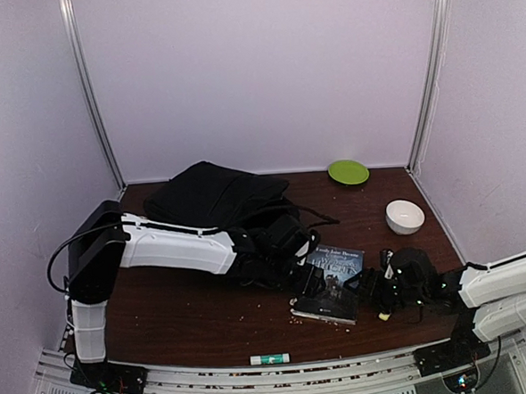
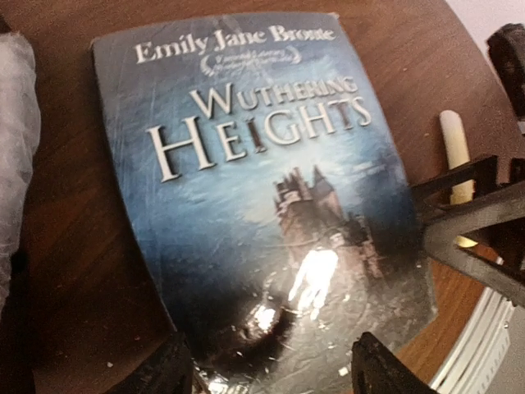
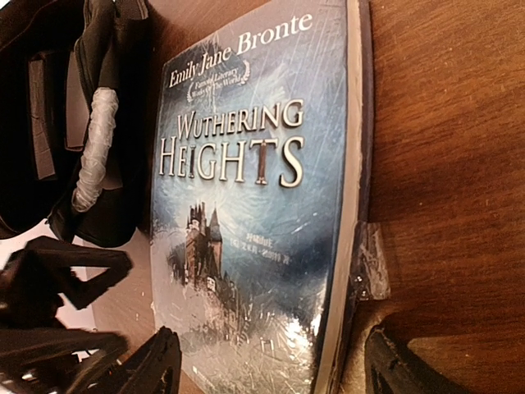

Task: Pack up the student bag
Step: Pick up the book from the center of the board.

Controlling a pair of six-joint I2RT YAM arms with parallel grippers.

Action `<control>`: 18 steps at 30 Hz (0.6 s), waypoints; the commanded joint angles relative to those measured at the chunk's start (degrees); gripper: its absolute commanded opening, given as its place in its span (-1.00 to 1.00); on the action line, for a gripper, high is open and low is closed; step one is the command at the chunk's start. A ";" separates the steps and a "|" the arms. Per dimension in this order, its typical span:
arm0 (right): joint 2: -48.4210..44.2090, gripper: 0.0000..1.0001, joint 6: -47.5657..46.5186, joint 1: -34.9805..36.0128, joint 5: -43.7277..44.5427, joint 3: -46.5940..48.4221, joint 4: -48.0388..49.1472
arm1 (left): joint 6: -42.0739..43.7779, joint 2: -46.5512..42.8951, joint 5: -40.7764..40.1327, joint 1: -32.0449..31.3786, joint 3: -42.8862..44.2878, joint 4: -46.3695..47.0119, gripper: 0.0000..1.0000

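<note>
**Top external:** The student bag (image 1: 214, 193) lies slumped and black at 11 o'clock on the brown table (image 1: 181, 309), against the back wall. A paperback book (image 1: 332, 282) lies flat at about 4 o'clock from the table's centre. The left gripper (image 1: 308, 262) meets it from 9 o'clock and the right gripper (image 1: 376, 290) from 3 o'clock. A green plate (image 1: 348, 171) sits at 1 o'clock and a white bowl (image 1: 404, 216) at 2 o'clock, both well apart from the book. A small white-and-green tube (image 1: 269, 359) lies on the front rail at 6 o'clock.

**Left wrist:** The book (image 2: 262, 205) fills the frame, cover up (the title reads "Wuthering Heights"). The left gripper (image 2: 275, 371) is released. Its two dark fingers (image 2: 168, 371) stand wide apart at 6 o'clock over the cover's lower end, with nothing clamped between them. A pale stick (image 2: 454, 148) lies on the wood at 3 o'clock, just beside the book. The black framework of the right gripper crosses in front of the stick.

**Right wrist:** The right gripper (image 3: 275, 365) is also released, its fingers (image 3: 156, 365) spread at 6 o'clock to either side of the book's (image 3: 254, 205) near end. One finger is at the cover's edge and the other stands clear of the spine. The bag (image 3: 41, 123) fills the 10 o'clock corner, just beside the book. Its pale grey handle (image 3: 94, 152) is wrapped in plastic.
</note>
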 commanded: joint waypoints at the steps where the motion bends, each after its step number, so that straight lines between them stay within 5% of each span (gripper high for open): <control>1: -0.85 0.53 0.80 0.14 3.21 -0.45 -1.34 | -2.14 2.14 -1.88 1.50 -0.56 0.84 0.33; 6: -1.06 0.55 1.46 0.16 4.04 -0.76 -1.50 | -2.11 4.54 -1.66 2.75 -0.78 0.46 0.15; 18: 6.83 0.58 6.63 -0.51 3.03 -1.40 4.06 | -3.97 8.55 0.44 3.48 -4.25 2.58 -0.78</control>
